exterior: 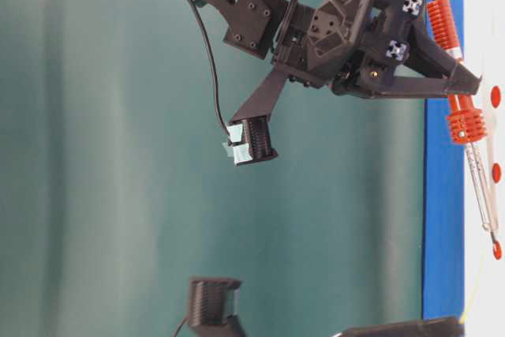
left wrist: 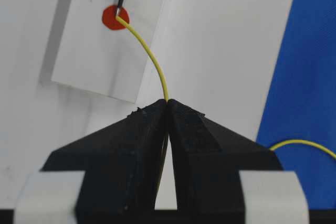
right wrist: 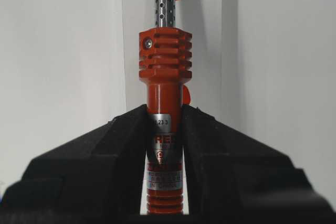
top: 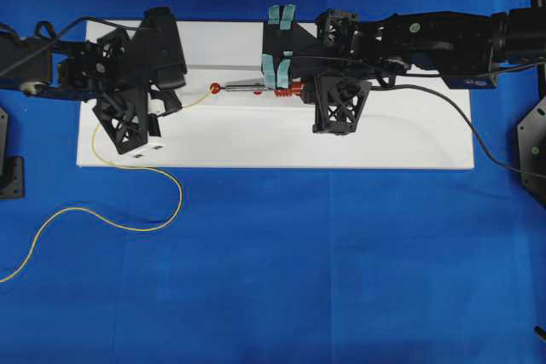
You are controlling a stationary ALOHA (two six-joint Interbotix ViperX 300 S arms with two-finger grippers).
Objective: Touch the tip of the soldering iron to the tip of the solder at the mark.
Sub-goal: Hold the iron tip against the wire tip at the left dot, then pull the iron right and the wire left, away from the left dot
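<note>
The soldering iron lies level over the white board, pointing left. My right gripper is shut on its red-orange handle, as the right wrist view shows. My left gripper is shut on the yellow solder, a short way from its free end. In the left wrist view the iron's dark tip meets the solder's end on the red mark. The mark and my left gripper also show overhead.
The rest of the solder trails off the board in a loose loop over the blue cloth at the front left. The iron's black cord runs off to the right. A black part with teal tape stands behind the handle.
</note>
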